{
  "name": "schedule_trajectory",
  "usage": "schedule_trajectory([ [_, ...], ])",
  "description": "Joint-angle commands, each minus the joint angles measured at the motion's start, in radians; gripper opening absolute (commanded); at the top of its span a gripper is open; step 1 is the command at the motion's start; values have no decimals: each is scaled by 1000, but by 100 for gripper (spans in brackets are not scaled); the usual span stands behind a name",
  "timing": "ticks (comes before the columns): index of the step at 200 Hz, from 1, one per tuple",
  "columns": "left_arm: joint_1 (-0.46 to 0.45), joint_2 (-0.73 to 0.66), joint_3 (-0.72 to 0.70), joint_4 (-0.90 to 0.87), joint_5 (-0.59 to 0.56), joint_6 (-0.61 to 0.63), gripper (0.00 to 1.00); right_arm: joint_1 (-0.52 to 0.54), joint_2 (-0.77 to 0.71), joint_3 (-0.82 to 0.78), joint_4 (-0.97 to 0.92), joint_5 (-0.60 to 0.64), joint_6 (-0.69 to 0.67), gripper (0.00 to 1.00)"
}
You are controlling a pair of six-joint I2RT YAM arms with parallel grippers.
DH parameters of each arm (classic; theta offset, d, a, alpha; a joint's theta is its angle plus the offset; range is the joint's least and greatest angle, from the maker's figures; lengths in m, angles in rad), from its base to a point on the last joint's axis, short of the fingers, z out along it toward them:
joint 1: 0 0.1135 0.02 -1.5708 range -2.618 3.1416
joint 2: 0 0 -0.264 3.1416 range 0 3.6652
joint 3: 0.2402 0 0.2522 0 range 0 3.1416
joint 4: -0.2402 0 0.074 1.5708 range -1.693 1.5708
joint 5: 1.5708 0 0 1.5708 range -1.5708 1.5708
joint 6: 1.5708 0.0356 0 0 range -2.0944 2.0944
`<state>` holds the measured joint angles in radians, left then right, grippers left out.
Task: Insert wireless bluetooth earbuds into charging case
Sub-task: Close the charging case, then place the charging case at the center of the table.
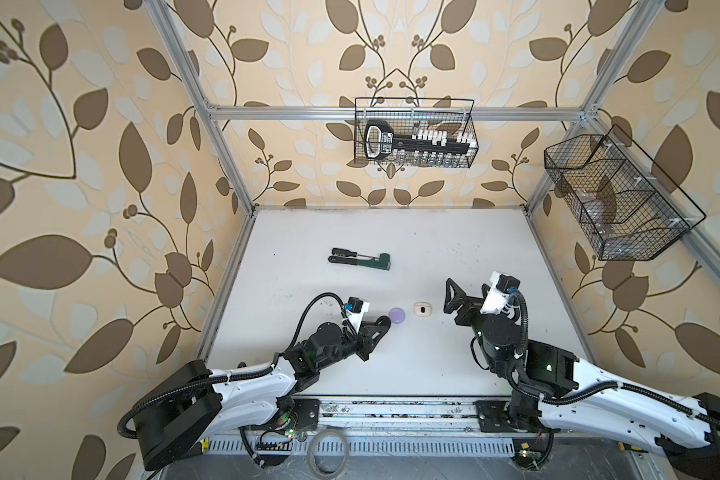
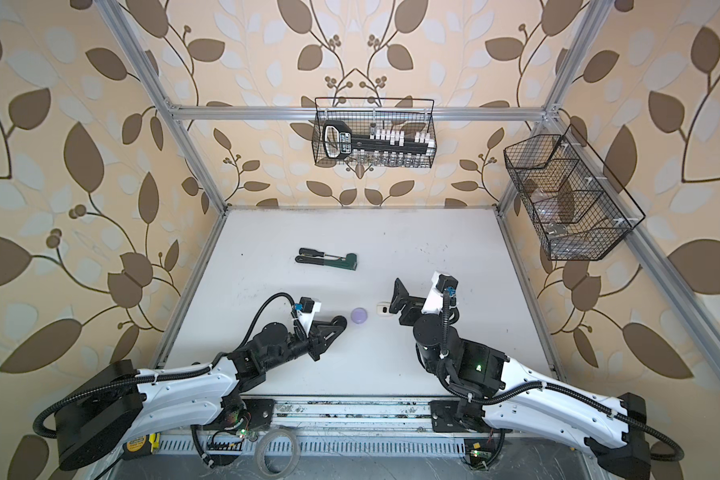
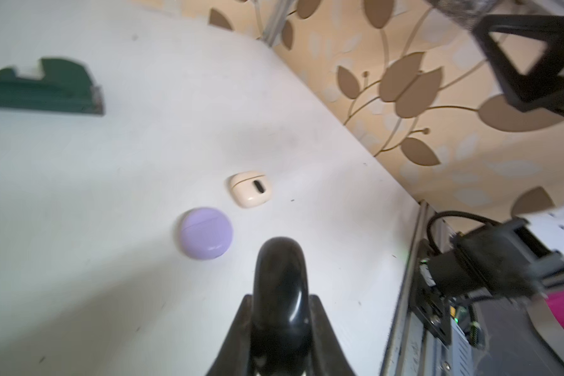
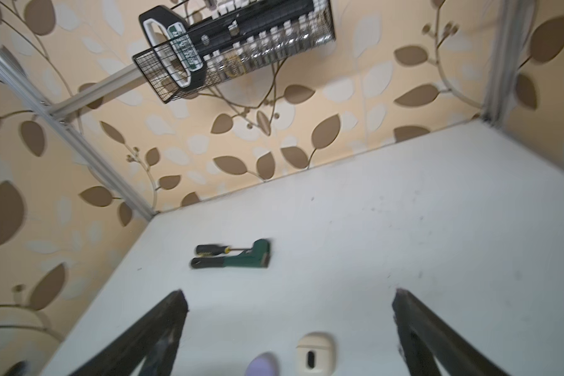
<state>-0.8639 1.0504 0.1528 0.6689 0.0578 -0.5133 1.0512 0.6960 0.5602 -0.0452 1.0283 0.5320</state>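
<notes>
The lilac case (image 1: 397, 314) is lying flat and closed on the white table (image 1: 391, 232) and is serving as the reference here. The cream case (image 1: 422, 308) is sitting just beside it on the right arm's side, apart from it. It is also closed and is showing a dark oval mark on its face. The left gripper (image 3: 280, 301) is reaching in from the opposite side of the lilac case. It is clamping a glossy black case (image 3: 280, 270) tightly between its fingers (image 3: 241, 325). In both top views its tip is sitting just beside the lilac case, and contact between the two cannot be settled. The right gripper (image 4: 290, 295) is standing past the cream case, away from the lilac case, with jaws spread wide and gripping nothing. In its wrist view the lilac and cream cases are appearing in the gap between the spread fingers. The earbuds are not showing in any view. A green wrench (image 1: 368, 262) and a screwdriver (image 1: 344, 252) are lying side by side, well apart from the lilac case, toward the back wall. A wire basket (image 1: 412, 99) is hanging on that wall, high above the lilac case.
</notes>
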Motion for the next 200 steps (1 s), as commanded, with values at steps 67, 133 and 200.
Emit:
schedule_trajectory([
  [67,20,233,176,-268,-242,-272,0,-721,146,-234,318,-321,-435,100],
  [133,119,349,197,-239,-156,-335,40,-859,271,-455,787,-458,-486,100],
  [200,270,48,254,-600,-405,-272,99,-964,486,-375,916,-659,-484,100],
])
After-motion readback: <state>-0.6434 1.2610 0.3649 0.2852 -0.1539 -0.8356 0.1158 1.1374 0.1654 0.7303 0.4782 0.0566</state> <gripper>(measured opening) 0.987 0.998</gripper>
